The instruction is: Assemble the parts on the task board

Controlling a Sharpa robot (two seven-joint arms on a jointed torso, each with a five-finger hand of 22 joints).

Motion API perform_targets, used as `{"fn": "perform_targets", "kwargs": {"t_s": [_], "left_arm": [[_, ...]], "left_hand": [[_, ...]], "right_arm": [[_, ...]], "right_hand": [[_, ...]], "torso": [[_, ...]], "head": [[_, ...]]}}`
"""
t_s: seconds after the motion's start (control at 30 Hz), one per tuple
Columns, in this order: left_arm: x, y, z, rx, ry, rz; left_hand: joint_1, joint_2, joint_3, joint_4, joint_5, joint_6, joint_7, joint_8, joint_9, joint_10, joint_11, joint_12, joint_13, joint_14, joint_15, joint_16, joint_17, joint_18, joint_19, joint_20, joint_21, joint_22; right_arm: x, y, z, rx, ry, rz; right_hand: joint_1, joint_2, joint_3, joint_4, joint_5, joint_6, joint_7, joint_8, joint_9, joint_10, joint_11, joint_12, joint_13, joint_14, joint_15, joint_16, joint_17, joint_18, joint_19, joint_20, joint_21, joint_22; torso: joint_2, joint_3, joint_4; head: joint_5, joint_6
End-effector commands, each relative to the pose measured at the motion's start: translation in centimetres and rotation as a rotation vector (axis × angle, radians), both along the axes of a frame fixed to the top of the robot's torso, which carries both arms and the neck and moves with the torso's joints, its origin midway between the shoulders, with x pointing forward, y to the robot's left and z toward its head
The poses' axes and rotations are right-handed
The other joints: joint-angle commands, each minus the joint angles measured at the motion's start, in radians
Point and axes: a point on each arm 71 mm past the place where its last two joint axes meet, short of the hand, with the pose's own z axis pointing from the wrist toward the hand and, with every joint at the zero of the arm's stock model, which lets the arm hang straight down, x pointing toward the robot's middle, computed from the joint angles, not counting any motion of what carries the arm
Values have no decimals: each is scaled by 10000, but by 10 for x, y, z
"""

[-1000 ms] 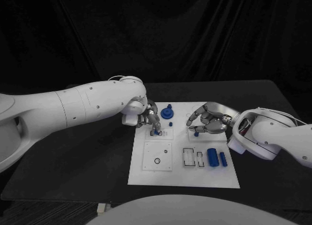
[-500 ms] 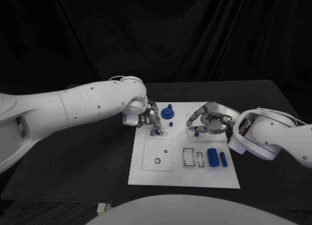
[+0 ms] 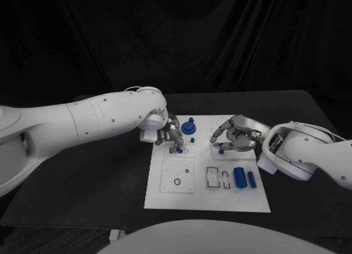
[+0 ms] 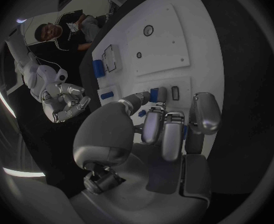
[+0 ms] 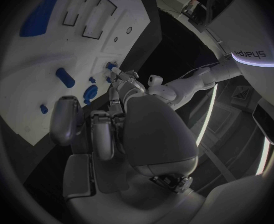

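The white task board lies mid-table. My left hand reaches over its far left corner and pinches a small blue part between thumb and fingertip, low against the board beside a dark slot; the left wrist view shows that small blue part at the fingertips. My right hand hovers over the far right side, fingers bent and apart, holding nothing, just above a small blue peg. A blue round part stands between the hands.
A blue cylinder and a blue bar lie on the board's right side beside two rectangular slots. A black ring marks the near left plate. Black table surrounds the board.
My left hand's fingers have moved slightly sideways at the small blue part. The right hand has stayed where it was.
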Motion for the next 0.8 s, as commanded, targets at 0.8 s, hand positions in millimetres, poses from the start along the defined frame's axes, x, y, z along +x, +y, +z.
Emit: {"fn": "perform_targets", "kwargs": {"t_s": [0.8], "left_arm": [[-1,-1,-4,-184,125,108]], "left_hand": [[-276,254,427,-877,-1036,208,-210,-488,33,-300,-1,-445,45,502,53,-256,1949,177,-261,82,-509,1319]], "right_arm": [[-1,0,-4,-158,204,-15]], "right_hand": [[114,2,21,-37,65,-64,8,43,-18,1043,62,35,2634,1065,88,30,2634,183,-108,-14,-86,1657]], "torso": [[-1,-1,3]], "head": [[28,-2]]}}
